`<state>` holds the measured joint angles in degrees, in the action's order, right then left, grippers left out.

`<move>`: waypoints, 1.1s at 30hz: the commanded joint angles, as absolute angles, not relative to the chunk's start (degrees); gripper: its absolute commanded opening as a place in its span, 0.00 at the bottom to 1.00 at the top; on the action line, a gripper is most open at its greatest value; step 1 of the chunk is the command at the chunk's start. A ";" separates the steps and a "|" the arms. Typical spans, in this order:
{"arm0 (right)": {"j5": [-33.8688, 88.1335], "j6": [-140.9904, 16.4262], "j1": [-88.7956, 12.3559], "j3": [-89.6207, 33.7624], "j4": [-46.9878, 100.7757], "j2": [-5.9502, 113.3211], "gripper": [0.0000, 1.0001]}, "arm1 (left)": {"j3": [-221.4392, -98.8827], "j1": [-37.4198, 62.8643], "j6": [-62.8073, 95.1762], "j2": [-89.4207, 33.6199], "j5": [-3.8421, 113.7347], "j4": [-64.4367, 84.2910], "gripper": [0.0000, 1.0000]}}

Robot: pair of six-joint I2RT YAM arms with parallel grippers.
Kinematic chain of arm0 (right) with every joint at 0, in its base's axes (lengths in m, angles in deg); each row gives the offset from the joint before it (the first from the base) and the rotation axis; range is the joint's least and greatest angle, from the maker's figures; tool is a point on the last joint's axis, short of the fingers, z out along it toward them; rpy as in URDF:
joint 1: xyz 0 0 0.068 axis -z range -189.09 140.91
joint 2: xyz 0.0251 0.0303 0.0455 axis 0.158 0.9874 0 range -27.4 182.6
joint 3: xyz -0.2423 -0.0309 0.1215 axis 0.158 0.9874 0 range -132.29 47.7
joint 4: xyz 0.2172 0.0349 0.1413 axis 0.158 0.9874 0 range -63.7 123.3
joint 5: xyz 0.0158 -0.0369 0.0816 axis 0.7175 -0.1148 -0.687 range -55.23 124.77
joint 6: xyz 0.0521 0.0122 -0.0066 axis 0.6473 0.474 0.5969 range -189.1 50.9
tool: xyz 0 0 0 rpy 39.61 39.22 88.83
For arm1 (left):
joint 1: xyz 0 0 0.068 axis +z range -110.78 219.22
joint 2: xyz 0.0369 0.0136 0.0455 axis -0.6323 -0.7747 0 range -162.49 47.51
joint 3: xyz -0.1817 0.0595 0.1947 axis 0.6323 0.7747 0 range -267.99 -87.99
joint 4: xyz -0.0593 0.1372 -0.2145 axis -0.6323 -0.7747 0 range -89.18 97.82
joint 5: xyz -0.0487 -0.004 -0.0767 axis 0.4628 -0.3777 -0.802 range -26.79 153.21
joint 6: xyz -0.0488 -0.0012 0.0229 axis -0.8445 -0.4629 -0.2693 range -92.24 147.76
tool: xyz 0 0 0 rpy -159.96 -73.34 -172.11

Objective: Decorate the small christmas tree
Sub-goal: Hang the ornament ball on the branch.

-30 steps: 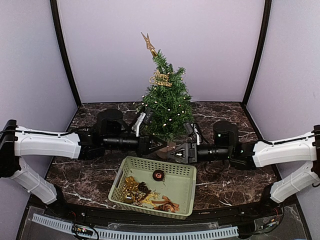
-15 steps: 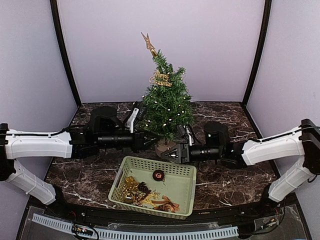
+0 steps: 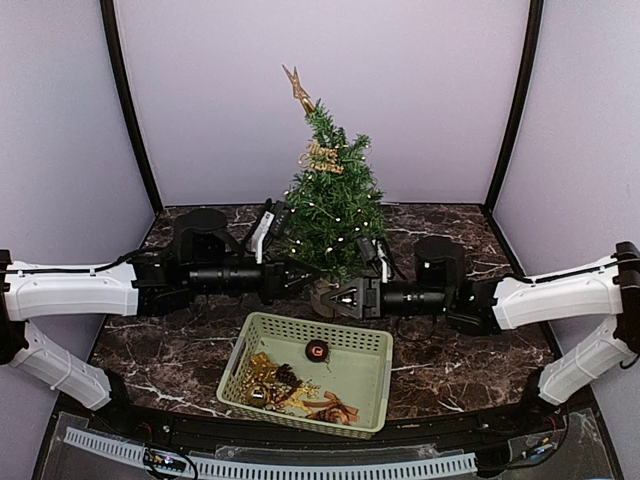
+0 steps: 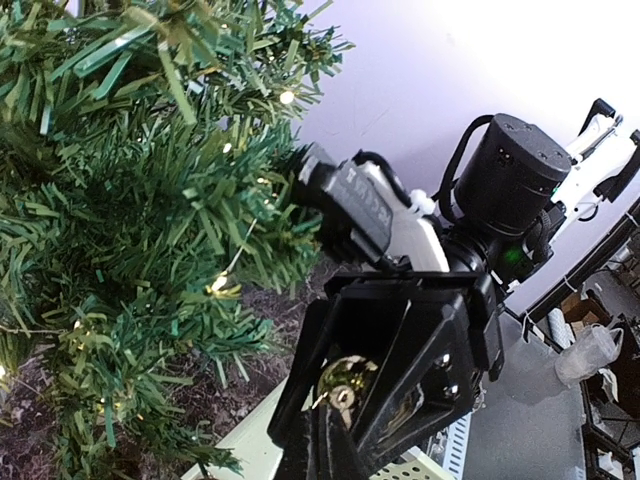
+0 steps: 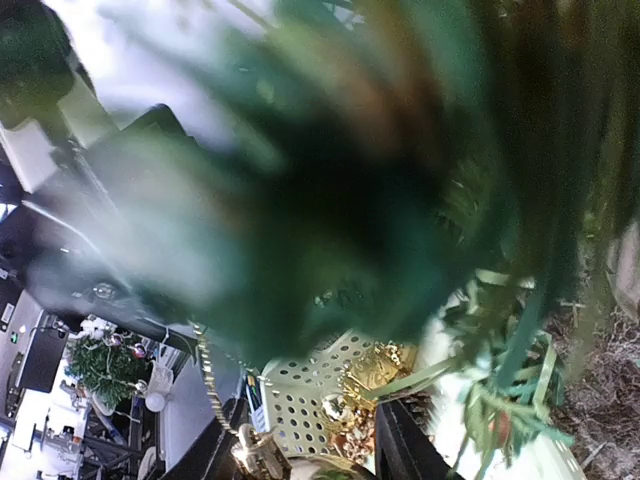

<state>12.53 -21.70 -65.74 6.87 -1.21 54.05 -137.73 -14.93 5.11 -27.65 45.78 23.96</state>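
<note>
At 6 o'clock a perforated pale-green plastic basket (image 3: 372, 390) is holding glittery gold trinkets (image 3: 260, 380). The right gripper (image 3: 325, 299) is pinching a round gold bauble (image 4: 340, 385) at 4 o'clock of the small christmas tree (image 3: 330, 210); the left gripper (image 3: 300, 283) — closed — is reaching in from 9. The bristly tree is standing toward 12, its gold script sign (image 3: 322, 158) unreadable.

White arm shells (image 3: 80, 290), black joints (image 3: 203, 232), thin black cables (image 3: 128, 262).

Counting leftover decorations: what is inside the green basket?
The basket holds a dark red bauble, a heap of gold ornaments and a brown ribbon piece. Whatever lies beneath the gold heap is covered.
</note>
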 commanded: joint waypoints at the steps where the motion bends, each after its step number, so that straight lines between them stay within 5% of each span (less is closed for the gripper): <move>1: 15.80 -22.31 -66.05 6.45 -0.57 48.47 0.39 | -140.01 -14.79 5.17 -27.09 43.44 27.62 0.00; 33: 16.92 -19.35 -61.73 8.19 -1.31 44.94 0.40 | -153.56 -14.74 6.35 -37.63 44.61 22.90 0.00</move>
